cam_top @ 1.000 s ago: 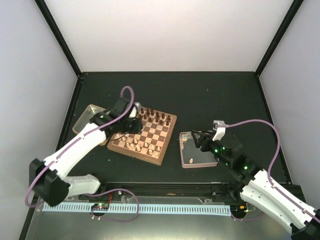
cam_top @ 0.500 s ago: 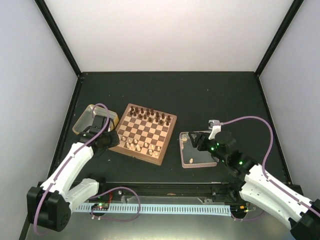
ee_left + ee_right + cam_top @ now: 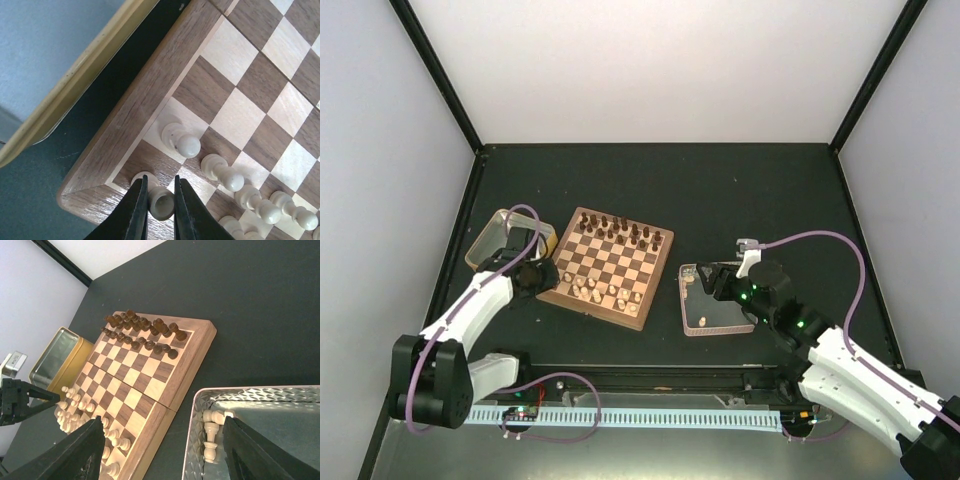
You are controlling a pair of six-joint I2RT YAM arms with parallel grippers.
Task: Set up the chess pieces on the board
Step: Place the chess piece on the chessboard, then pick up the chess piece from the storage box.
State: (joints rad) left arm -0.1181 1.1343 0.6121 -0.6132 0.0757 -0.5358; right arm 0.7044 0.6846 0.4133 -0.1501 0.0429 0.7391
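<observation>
Wood in light and dark checks fills the middle of the top view: the board (image 3: pixel 617 264) lies skewed on the black table (image 3: pixel 750 190), with dark chessmen (image 3: pixel 625 232) along its far rows and pale chessmen (image 3: pixel 603 290) along its near rows. My left claw (image 3: pixel 542 272) sits at the board's lower-left corner, beside the yellow-rimmed tin (image 3: pixel 485 240). My right claw (image 3: pixel 705 280) hangs over the left part of the clear tray (image 3: pixel 725 318), which lies right of the board and apart from it. A small pale piece (image 3: pixel 702 321) shows in the tray.

From my left wrist, low in the frame, my jaws are almost closed, pinching a pale rook (image 3: pixel 161 204) whose base is on the corner square. Pale pawns (image 3: pixel 182 141) stand just above and to the right of it, with more trailing off to the lower right.

From my right wrist, my fingers stand wide apart at the bottom corners, holding nothing. At lower right, tray pieces (image 3: pixel 210 440) lie near the tray's left wall.
</observation>
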